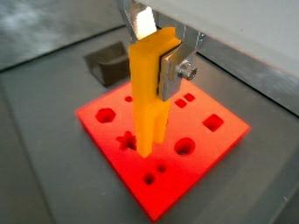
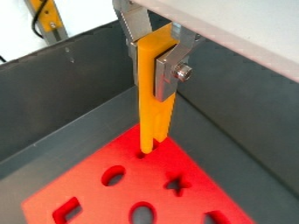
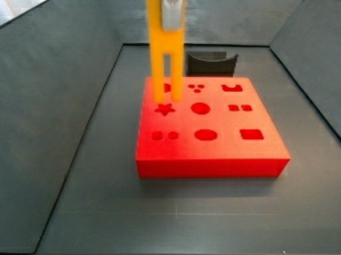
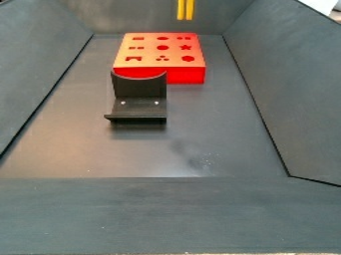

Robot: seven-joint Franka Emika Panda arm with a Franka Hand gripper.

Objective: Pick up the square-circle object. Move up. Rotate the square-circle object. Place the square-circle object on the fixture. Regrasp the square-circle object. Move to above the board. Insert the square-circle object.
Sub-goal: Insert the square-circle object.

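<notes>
Gripper (image 1: 162, 54) fingers clamped on the peg (image 1: 149, 92), hanging upright below them over the board (image 1: 216, 140) (fixture (image 4: 136, 95) empty); only insertion left, I'd judge.

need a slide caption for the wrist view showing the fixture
Pincer holds the yellow peg upright above the red board, fixture behind.

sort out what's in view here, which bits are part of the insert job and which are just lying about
Job:
- square-circle object, upright in the gripper, lower end well above the board
- board, red, under the peg
- fixture, bare, beside the board

Lying about:
- yellow item outside the bin wall, unclear what it is
</notes>
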